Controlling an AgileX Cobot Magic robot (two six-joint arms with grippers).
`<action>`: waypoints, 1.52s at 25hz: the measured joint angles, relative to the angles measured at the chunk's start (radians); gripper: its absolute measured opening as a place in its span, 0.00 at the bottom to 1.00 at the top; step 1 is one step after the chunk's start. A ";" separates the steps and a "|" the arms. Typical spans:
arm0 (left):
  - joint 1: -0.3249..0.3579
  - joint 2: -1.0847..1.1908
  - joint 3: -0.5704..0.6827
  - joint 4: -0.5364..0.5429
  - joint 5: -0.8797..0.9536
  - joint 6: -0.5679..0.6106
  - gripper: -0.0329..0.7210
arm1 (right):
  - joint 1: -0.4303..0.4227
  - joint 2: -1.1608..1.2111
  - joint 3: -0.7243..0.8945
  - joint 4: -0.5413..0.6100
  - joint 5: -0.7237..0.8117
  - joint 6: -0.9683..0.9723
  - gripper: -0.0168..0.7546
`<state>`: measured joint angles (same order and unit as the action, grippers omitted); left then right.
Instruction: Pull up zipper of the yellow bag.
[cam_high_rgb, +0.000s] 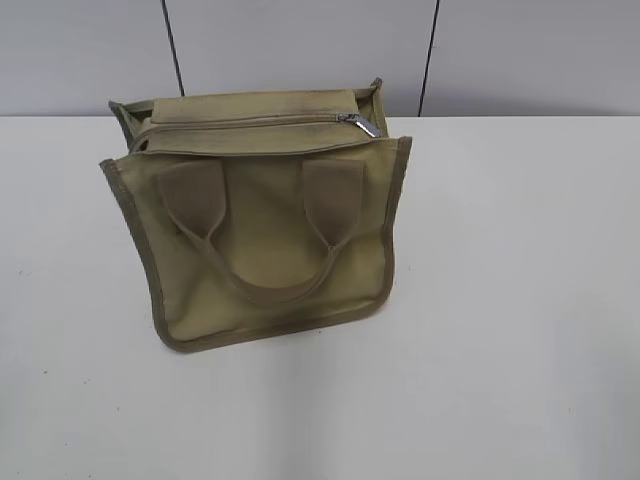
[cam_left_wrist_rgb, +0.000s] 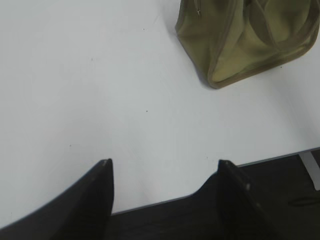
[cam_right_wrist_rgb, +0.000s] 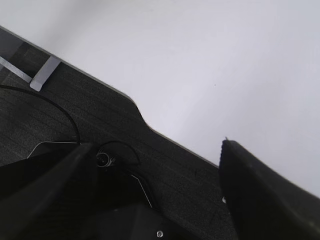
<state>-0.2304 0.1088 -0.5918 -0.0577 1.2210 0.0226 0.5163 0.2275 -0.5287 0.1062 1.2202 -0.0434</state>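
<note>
The yellow bag (cam_high_rgb: 270, 225), an olive-khaki canvas tote with two short looped handles, lies on the white table (cam_high_rgb: 520, 300) with its top band toward the far edge. The zipper (cam_high_rgb: 240, 123) runs along that band, and its small silver pull tab (cam_high_rgb: 362, 124) sits at the right end. Neither gripper shows in the exterior view. My left gripper (cam_left_wrist_rgb: 165, 165) is open and empty above the table's near edge, with a corner of the bag (cam_left_wrist_rgb: 250, 40) at the upper right of its view. My right gripper (cam_right_wrist_rgb: 157, 150) is open and empty over the table's edge (cam_right_wrist_rgb: 135, 107); the bag is out of its view.
A grey panelled wall (cam_high_rgb: 300, 50) stands behind the table. Dark floor (cam_right_wrist_rgb: 50, 110) with a black cable (cam_right_wrist_rgb: 60, 107) lies beyond the table's edge in the right wrist view.
</note>
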 joint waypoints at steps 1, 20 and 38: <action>0.000 0.000 0.006 -0.003 -0.008 0.004 0.68 | 0.000 -0.015 0.011 -0.002 0.003 0.000 0.77; 0.000 0.000 0.055 -0.072 -0.166 0.088 0.68 | 0.001 -0.022 0.063 -0.010 -0.125 0.001 0.77; 0.246 -0.110 0.056 -0.073 -0.166 0.088 0.68 | -0.577 -0.232 0.063 0.013 -0.129 0.000 0.77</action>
<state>0.0155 -0.0010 -0.5361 -0.1307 1.0546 0.1105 -0.0603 -0.0047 -0.4656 0.1188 1.0909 -0.0435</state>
